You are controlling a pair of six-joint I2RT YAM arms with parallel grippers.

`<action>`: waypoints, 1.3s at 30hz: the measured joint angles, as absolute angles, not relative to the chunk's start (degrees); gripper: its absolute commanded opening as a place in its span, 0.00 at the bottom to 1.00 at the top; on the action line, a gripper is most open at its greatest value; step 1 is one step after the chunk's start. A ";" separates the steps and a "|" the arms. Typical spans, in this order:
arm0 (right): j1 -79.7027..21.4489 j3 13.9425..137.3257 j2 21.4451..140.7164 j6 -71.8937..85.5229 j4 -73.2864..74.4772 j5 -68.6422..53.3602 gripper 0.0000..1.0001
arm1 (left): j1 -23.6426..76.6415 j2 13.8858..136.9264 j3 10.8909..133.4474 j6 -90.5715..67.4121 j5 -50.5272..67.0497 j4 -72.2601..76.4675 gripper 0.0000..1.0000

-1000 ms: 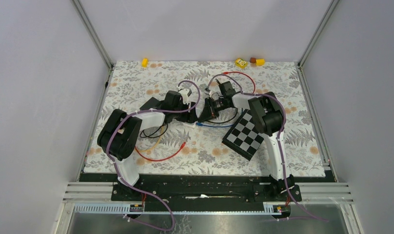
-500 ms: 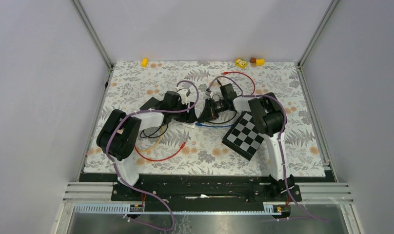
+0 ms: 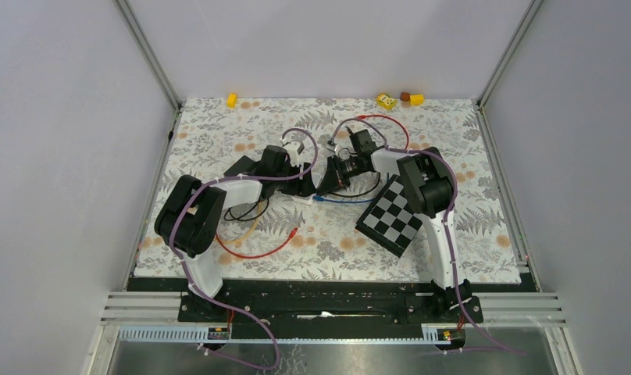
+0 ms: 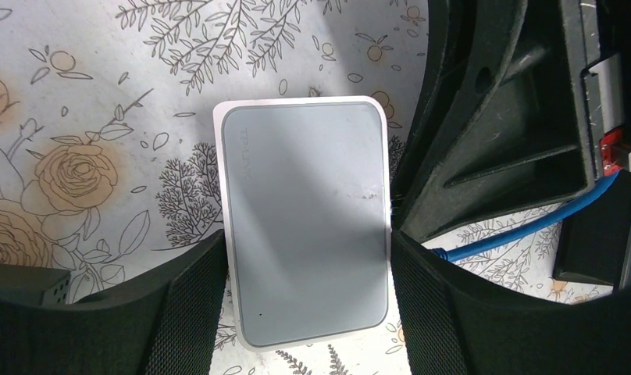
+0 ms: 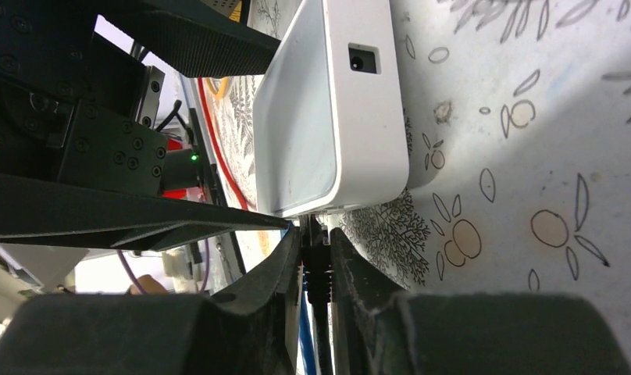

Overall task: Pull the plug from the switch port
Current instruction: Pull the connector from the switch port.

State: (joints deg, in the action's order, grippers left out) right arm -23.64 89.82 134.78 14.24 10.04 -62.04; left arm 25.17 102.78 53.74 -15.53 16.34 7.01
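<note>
— Where is the plug (image 5: 318,269)?
— It is tucked between the fingers (image 5: 355,289) of the right pincer (image 5: 316,238); that pincer is squeezed narrow and grips the black plug on both sides
— And the switch (image 4: 304,203)?
— Just past the right pincer's fingertips; the plug's front end touches the edge of the white switch (I can't tell how deep it sits in the hole)
— What about the left pincer (image 4: 304,246)?
— It stands wide, with the switch between its two fingers; each finger touches one long side of the box, so it holds the switch flat on the flowery mat (image 4: 86,117)
— Is there a wire?
— Yes; a blue wire (image 4: 523,232) lies right beside the plug, between the right pincer's fingers; seen from the left pincer, it runs off to the right, under the other pincer's black body
— Anything else near?
— A red wire (image 3: 254,251) curls on the mat near the left pincer, close to its arm; a black-and-white checked board (image 3: 390,216) lies near the right pincer, beside its arm
</note>
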 measured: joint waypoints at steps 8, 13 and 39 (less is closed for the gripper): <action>-23.81 82.50 133.53 23.66 -3.90 -63.11 0.00 | 25.15 102.76 53.60 -15.11 16.03 6.57 0.00; -23.81 84.07 133.56 21.15 -0.49 -62.59 0.00 | 25.10 102.74 53.60 -15.16 16.01 6.59 0.00; -23.62 85.27 133.67 20.05 0.97 -62.57 0.00 | 24.40 102.43 53.47 -16.67 16.12 6.26 0.00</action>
